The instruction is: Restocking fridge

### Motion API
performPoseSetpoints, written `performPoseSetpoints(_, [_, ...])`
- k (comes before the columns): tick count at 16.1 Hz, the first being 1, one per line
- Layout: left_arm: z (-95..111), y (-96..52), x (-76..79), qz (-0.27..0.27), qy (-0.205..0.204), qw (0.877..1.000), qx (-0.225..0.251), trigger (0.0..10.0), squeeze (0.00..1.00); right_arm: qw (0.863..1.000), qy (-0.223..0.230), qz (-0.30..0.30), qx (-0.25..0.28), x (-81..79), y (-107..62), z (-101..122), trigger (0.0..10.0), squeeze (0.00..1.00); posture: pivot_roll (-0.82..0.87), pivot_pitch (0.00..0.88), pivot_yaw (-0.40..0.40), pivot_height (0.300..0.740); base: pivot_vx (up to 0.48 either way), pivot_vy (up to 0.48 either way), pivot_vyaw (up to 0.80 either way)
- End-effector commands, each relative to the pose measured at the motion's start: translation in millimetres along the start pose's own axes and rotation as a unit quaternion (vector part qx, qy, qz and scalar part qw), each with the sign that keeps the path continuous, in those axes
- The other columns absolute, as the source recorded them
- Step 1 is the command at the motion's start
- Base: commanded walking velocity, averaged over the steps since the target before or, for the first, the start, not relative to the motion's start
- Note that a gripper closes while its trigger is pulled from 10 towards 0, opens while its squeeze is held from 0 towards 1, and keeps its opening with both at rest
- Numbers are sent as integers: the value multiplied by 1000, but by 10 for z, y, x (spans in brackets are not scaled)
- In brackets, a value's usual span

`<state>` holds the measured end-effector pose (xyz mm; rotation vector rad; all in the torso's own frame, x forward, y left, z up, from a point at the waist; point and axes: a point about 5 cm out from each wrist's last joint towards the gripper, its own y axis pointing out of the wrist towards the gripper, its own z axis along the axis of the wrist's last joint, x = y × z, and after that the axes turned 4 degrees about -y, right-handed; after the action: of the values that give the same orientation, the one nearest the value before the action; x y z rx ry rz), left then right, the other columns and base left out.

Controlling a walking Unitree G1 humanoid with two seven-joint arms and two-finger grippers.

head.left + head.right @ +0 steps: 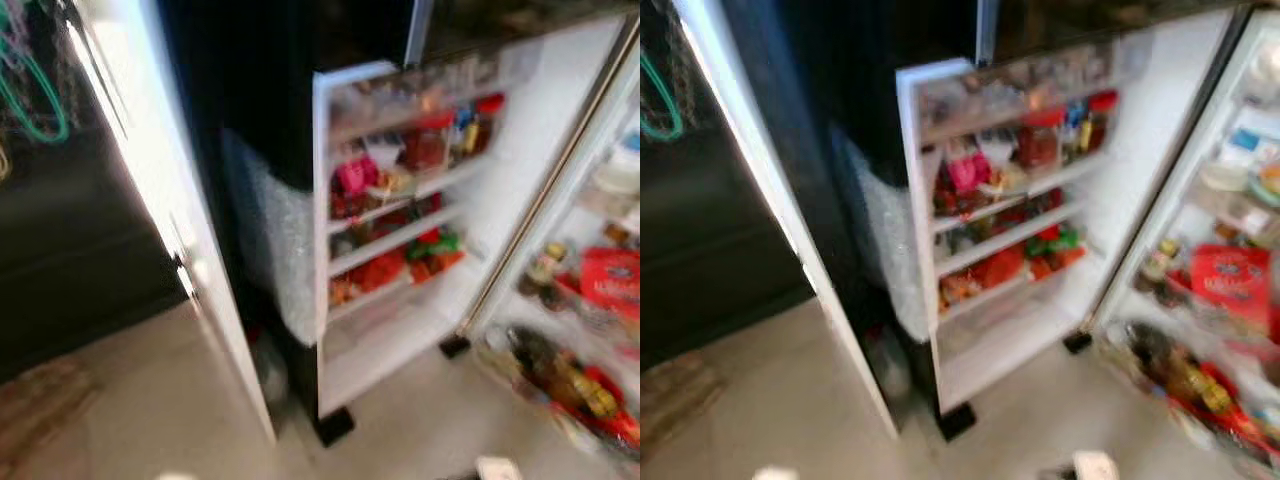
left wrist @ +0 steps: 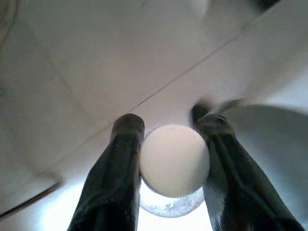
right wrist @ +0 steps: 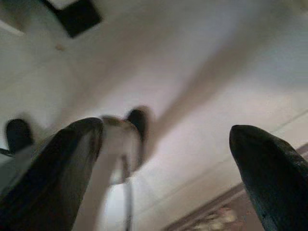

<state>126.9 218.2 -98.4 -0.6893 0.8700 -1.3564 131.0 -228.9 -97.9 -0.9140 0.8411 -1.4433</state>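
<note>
White-capped bottle (image 2: 174, 161) sits clamped between left tool (image 2: 168, 132) fingers.

right hand (image 3: 163, 159) spread wide above pale floor (image 3: 202, 72) (blurred).

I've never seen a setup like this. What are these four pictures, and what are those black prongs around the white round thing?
This is a robot on a wheeled base restocking a fridge. The two blurry top pictures come from cameras in its head: they show the fridge interior with shelves of jars and packets, and more food in the open door on the right, above a pale tiled floor. The other two come from cameras on its wrists, looking along each end effector's two black fingers. The left end effector is closed on a clear bottle with a white cap, seen cap-first. The right end effector is open and holds nothing; the floor lies beyond it.
</note>
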Motion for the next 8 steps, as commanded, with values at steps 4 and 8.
performPoseSetpoints(4, [-180,-55,-115,13,2,999,-30,10000,0,1000,3,18,17,-103,22,94,10000,0,-68,0,15,740,0,-352,509])
performPoseSetpoints(8, [-188,-59,-130,10,12,999,-31,10000,0,1000,13,14,21,-113,22,86,10000,0,-76,0,25,740,0,-352,0])
